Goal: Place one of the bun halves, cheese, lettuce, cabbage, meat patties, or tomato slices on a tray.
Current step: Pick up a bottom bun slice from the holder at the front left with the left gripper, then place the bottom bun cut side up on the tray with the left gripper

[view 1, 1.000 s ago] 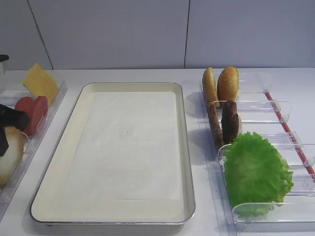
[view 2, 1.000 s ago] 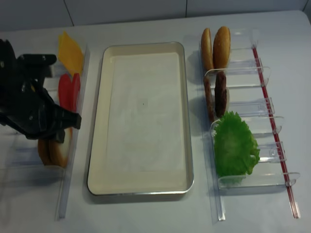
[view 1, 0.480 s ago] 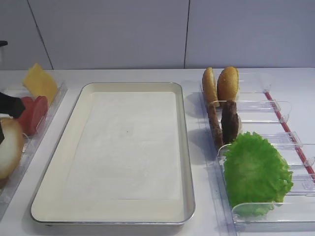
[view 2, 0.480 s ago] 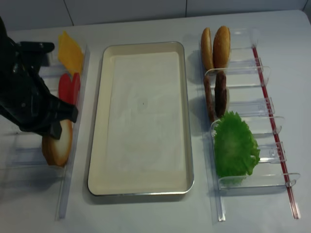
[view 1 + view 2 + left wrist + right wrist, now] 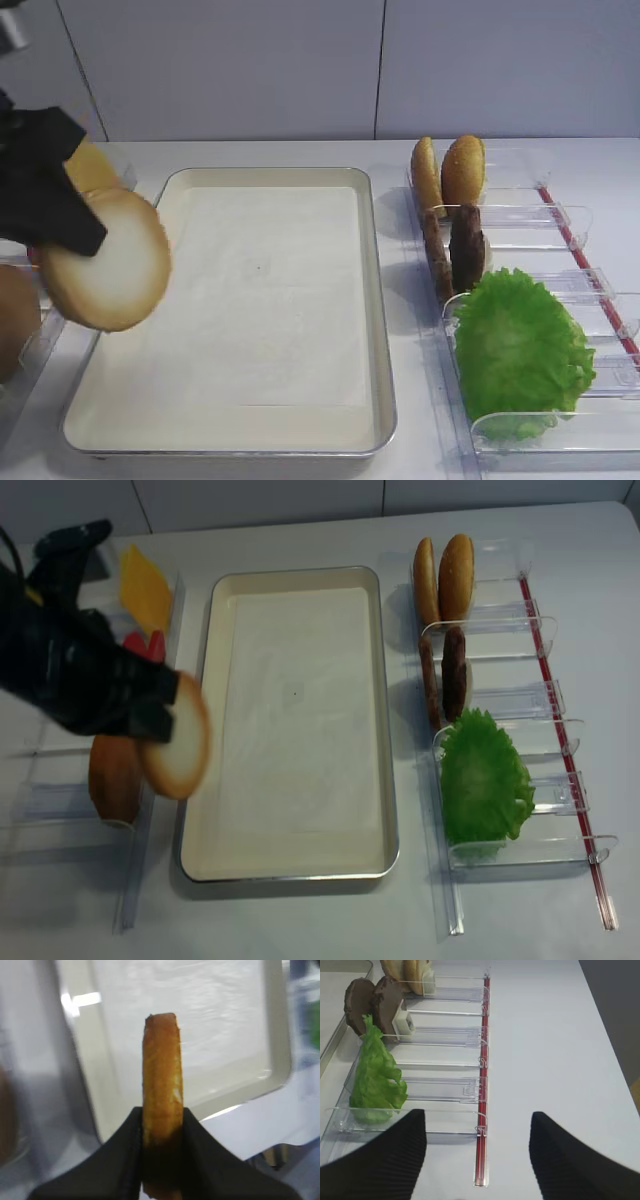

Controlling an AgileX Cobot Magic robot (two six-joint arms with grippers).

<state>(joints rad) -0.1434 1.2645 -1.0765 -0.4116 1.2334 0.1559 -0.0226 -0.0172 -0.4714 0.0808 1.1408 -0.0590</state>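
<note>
Now the left pincer (image 5: 161, 1127), clamped on the round, cream-faced, brown-rimmed bun half (image 5: 105, 262), carries it over the cream rectangular tray's (image 5: 375, 300) left rim; lowering and release should follow.

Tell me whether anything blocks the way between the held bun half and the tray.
Nothing visible does. The left tool grips the bun half raised at the tray's left rim, and the white paper liner beside it lies bare.

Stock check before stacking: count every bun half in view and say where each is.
4. The cream-faced, brown-rimmed bun half is held by the left gripper; the domed brown bun half sits in the left rack; two golden speckled bun halves stand in the right rack.
</note>
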